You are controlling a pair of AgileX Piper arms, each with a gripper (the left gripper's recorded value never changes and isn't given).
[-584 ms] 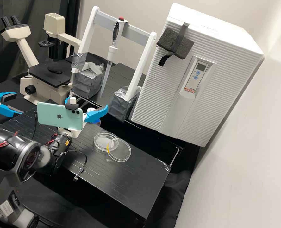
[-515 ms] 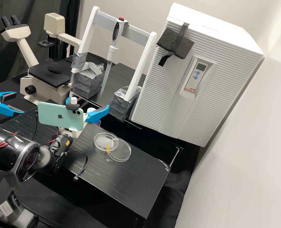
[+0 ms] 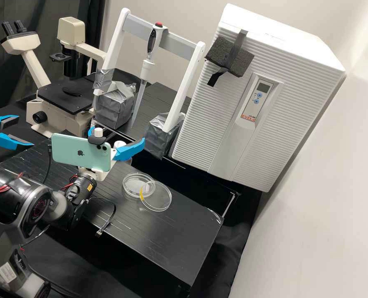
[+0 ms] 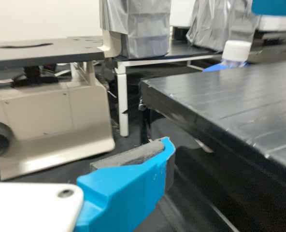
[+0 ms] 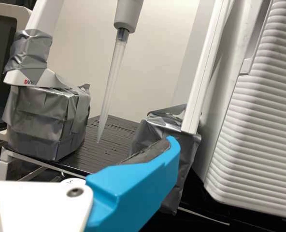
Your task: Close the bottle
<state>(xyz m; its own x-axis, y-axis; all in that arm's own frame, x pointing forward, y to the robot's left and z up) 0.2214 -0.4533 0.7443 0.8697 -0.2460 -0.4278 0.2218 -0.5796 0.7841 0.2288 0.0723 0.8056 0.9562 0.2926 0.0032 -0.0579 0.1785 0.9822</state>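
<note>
**Fingers spread wide on both arms; bottle (image 3: 118, 144) by my right gripper (image 3: 117, 136)**

Fingers of my right gripper stand far apart. One blue finger (image 3: 130, 149) reaches towards the white ribbed cabinet (image 3: 250, 124); the other is half hidden behind the mint-green phone (image 3: 81, 152) fixed on my wrist. They grip nothing. The bottle stands upright just behind the black bench's far edge. In the high view its white cap (image 4: 238, 50) shows in the gap between those two fingers, just beside the nearer one; whether that finger touches it I cannot tell. From my left wrist I see the cap sitting on the bottle's top, but I cannot judge how tightly it is on.

My left gripper (image 3: 23, 131) hangs off the bench's left end, well apart from the bottle and in front of the microscope (image 3: 47, 95). Its fingers are wide too, and empty.

Behind the bottle rises a white pipette stand (image 3: 185, 85), its feet wrapped in grey tape, with a pipette (image 3: 147, 58) hanging tip-down from the crossbar. Two clear petri dishes (image 3: 156, 200) lie on the bench nearer the camera than my right gripper, their rims overlapping.
</note>
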